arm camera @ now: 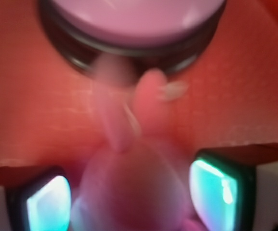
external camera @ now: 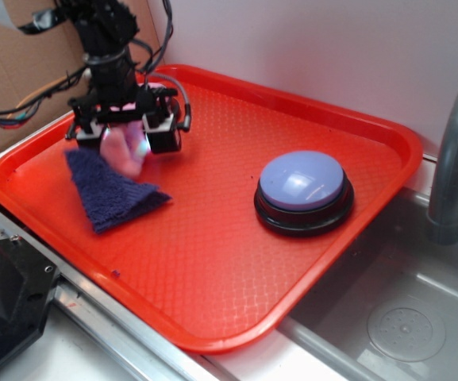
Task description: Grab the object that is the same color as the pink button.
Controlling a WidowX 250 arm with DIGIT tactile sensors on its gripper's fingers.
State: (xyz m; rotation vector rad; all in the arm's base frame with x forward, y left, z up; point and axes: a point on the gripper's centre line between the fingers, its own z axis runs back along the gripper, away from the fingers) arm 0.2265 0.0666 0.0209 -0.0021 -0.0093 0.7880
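The pink plush toy (arm camera: 129,187) is seen between the fingers of the gripper (external camera: 125,131), not clamped; its limbs point toward the pink button (arm camera: 136,19) just ahead; lifting is judged next.

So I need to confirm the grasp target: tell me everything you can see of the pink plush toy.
The pink plush toy is small, soft and pale pink, with stubby limbs pointing toward the pink button. It sits between the fingers of the gripper, beside the dark blue cloth on the red tray. Both views blur it, so whether it is lifted cannot be told.
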